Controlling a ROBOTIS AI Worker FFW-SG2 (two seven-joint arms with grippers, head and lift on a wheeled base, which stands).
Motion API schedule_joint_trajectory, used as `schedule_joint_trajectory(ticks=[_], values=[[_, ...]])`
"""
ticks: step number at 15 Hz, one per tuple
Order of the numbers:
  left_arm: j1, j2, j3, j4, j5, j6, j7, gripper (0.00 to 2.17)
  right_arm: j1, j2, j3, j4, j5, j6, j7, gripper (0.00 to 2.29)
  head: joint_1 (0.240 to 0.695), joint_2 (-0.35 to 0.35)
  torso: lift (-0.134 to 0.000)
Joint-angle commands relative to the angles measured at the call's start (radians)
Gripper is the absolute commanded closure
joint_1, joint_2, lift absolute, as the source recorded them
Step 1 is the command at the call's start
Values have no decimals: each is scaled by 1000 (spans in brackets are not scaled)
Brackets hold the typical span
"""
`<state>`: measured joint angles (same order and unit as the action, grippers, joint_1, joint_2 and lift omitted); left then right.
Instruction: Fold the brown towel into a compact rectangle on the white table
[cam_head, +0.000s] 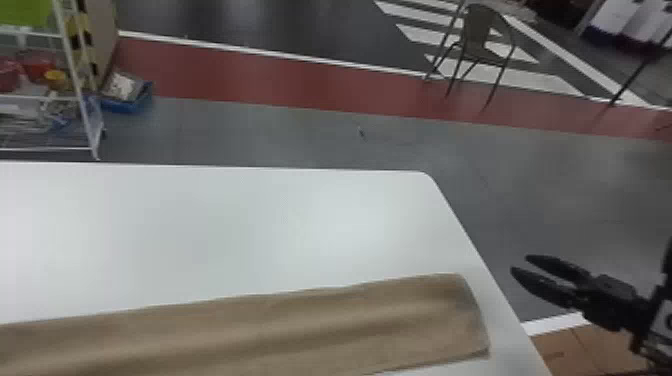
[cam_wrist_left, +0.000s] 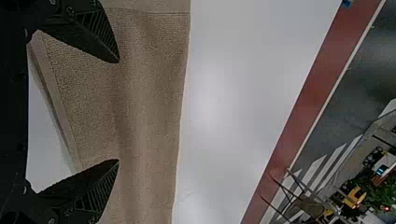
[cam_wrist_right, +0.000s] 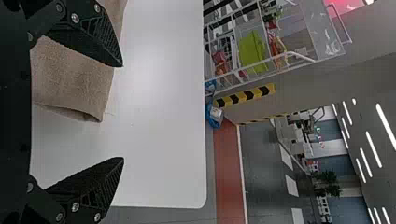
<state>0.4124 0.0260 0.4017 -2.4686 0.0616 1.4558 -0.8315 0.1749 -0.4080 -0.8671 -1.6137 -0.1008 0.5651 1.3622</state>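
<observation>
In the head view my right gripper (cam_head: 545, 277) is off the table's right edge, clear of the cloth. The brown towel (cam_head: 280, 325) lies as a long flat strip along the near part of the white table (cam_head: 225, 225), its squared end close to the right edge. Over the towel (cam_wrist_left: 149, 93) in the left wrist view, my left gripper (cam_wrist_left: 116, 111) stands open with nothing between its fingers. The right wrist view has my right gripper (cam_wrist_right: 122, 112) open and empty too, with the towel's end (cam_wrist_right: 74, 74) beyond one finger.
A wire shelf (cam_head: 80, 75) with bins and a blue box (cam_head: 127, 100) stand on the floor past the table's far left. A dark chair (cam_head: 482, 37) is farther back on the right. Bare tabletop stretches behind the towel.
</observation>
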Motion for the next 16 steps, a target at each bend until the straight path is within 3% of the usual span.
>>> schedule_joint_trajectory(ticks=[1,3,5,7,10,14,16], values=[[14,-3,-7,-20,7,-5,2,147,0,0,-1,-2,-10,5,5,191,695,-350,-122],[42,-6,-29,-29,10,-64,22,147,0,3,0,-2,-11,8,5,191,695,-350,-122],[80,-8,-70,-29,10,-143,38,147,2,26,2,-38,-19,29,5,191,695,-350,-122],[155,-8,-135,-29,10,-355,83,144,5,60,5,-91,-31,79,5,188,695,-350,-122],[183,-8,-201,-29,6,-395,104,147,6,110,23,-138,-36,100,5,124,695,-350,-122],[203,5,-285,-30,-42,-398,140,302,0,196,157,-216,-14,198,5,147,695,-350,-122],[210,5,-308,-29,-56,-398,146,512,-14,241,261,-262,33,232,5,232,695,-350,-122]])
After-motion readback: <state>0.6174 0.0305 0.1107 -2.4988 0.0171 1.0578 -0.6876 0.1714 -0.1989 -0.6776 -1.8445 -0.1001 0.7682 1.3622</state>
